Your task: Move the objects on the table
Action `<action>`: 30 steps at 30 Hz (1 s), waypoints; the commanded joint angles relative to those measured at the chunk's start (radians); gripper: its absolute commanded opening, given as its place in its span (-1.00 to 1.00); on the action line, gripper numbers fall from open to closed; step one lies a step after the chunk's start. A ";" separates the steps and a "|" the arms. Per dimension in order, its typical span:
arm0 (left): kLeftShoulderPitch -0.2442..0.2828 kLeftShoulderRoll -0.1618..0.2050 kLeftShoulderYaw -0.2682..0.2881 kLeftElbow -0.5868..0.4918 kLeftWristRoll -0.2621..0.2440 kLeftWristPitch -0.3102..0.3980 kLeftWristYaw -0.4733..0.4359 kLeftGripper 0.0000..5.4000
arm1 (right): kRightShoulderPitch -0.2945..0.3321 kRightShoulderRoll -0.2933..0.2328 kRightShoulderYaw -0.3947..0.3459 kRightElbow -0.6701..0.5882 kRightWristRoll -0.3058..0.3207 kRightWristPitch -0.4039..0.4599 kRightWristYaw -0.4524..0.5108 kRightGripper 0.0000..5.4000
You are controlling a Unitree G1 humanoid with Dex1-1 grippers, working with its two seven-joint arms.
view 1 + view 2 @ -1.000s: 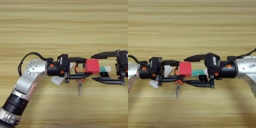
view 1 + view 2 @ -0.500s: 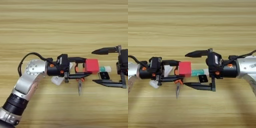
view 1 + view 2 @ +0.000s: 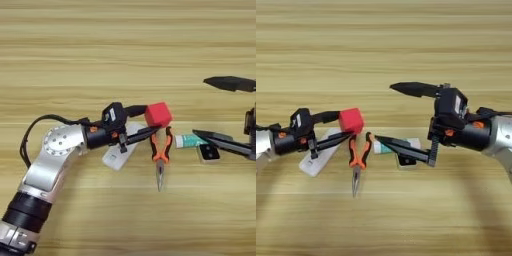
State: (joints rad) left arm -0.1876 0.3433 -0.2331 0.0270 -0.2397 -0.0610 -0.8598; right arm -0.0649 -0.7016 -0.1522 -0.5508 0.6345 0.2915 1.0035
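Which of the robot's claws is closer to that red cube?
Left. The left gripper is shut on the red cube, fingers above and below it. The right gripper stands open, off to the cube's right.

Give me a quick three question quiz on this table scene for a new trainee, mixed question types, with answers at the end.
1. True or false: the left gripper is shut on the red cube.
2. Which tool lies with its orange handles towards the cube? A pliers B scissors C wrench
3. In what state are the right gripper's fingers?

Key
1. True.
2. A, the pliers.
3. Spread wide open, holding nothing, lower finger over the green-white tube.
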 commanded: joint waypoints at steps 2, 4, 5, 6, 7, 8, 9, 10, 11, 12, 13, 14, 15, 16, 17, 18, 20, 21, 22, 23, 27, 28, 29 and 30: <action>0.051 -0.008 0.033 0.011 0.037 0.022 0.092 -0.17 | 0.051 0.021 -0.059 0.014 0.010 -0.041 -0.024 1.00; 0.071 -0.010 0.049 0.000 0.042 0.036 0.128 -0.17 | 0.069 0.028 -0.078 0.020 0.014 -0.052 -0.030 1.00; 0.082 -0.012 0.056 -0.009 0.042 0.049 0.147 -0.17 | 0.078 0.030 -0.088 0.022 0.017 -0.058 -0.031 1.00; 0.092 -0.013 0.063 -0.015 0.045 0.057 0.164 -0.17 | 0.086 0.033 -0.095 0.024 0.018 -0.062 -0.034 1.00; 0.103 -0.015 0.070 -0.019 0.049 0.064 0.184 -0.17 | 0.092 0.036 -0.102 0.026 0.020 -0.066 -0.037 1.00; 0.113 -0.018 0.078 -0.023 0.051 0.072 0.204 -0.17 | 0.097 0.040 -0.107 0.028 0.019 -0.069 -0.041 1.00; 0.121 -0.022 0.086 -0.025 0.054 0.075 0.223 -0.17 | 0.101 0.044 -0.111 0.030 0.020 -0.073 -0.046 1.00; 0.127 -0.025 0.092 -0.027 0.055 0.076 0.237 -0.17 | 0.104 0.047 -0.114 0.031 0.022 -0.076 -0.050 1.00; 0.133 -0.031 0.101 -0.029 0.052 0.079 0.254 -0.17 | 0.109 0.050 -0.115 0.032 0.022 -0.080 -0.051 1.00; 0.137 -0.034 0.109 -0.031 0.050 0.079 0.268 -0.17 | 0.113 0.052 -0.114 0.032 0.021 -0.083 -0.051 1.00; 0.139 -0.035 0.114 -0.034 0.050 0.082 0.281 -0.17 | 0.117 0.054 -0.113 0.033 0.020 -0.086 -0.052 1.00; 0.140 -0.036 0.119 -0.036 0.051 0.086 0.292 -0.17 | 0.120 0.055 -0.112 0.033 0.019 -0.088 -0.054 1.00; 0.141 -0.036 0.122 -0.037 0.053 0.095 0.301 -0.17 | 0.122 0.056 -0.112 0.034 0.019 -0.090 -0.056 1.00; 0.140 -0.035 0.124 -0.035 0.058 0.109 0.312 -0.17 | 0.125 0.058 -0.113 0.034 0.020 -0.092 -0.058 1.00; 0.139 -0.035 0.126 -0.032 0.063 0.120 0.323 -0.17 | 0.128 0.058 -0.113 0.034 0.020 -0.094 -0.061 1.00; 0.138 -0.034 0.128 -0.029 0.067 0.128 0.333 -0.17 | 0.130 0.058 -0.114 0.033 0.021 -0.096 -0.063 1.00; 0.136 -0.035 0.133 -0.025 0.073 0.142 0.354 -0.17 | 0.135 0.057 -0.120 0.031 0.026 -0.099 -0.066 1.00; 0.135 -0.037 0.136 -0.023 0.076 0.147 0.362 -0.17 | 0.136 0.056 -0.123 0.030 0.028 -0.100 -0.067 1.00; 0.132 -0.038 0.137 -0.015 0.081 0.148 0.369 -0.17 | 0.137 0.055 -0.125 0.030 0.030 -0.100 -0.068 1.00; 0.130 -0.039 0.138 -0.009 0.086 0.149 0.376 -0.17 | 0.137 0.055 -0.126 0.030 0.030 -0.101 -0.068 1.00; 0.129 -0.046 0.143 0.004 0.096 0.167 0.397 -0.17 | 0.136 0.055 -0.134 0.030 0.034 -0.099 -0.069 1.00; 0.129 -0.045 0.142 0.005 0.105 0.172 0.404 -0.17 | 0.135 0.054 -0.137 0.027 0.037 -0.097 -0.070 1.00; 0.129 -0.042 0.140 0.008 0.119 0.178 0.415 -0.17 | 0.134 0.052 -0.140 0.024 0.042 -0.094 -0.071 1.00; 0.129 -0.040 0.139 0.010 0.128 0.183 0.422 -0.17 | 0.133 0.051 -0.143 0.021 0.045 -0.093 -0.072 1.00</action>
State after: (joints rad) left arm -0.0526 0.2943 -0.0952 0.0265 -0.1439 0.0963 -0.4598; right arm 0.0689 -0.6483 -0.2776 -0.5147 0.6578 0.2032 0.9348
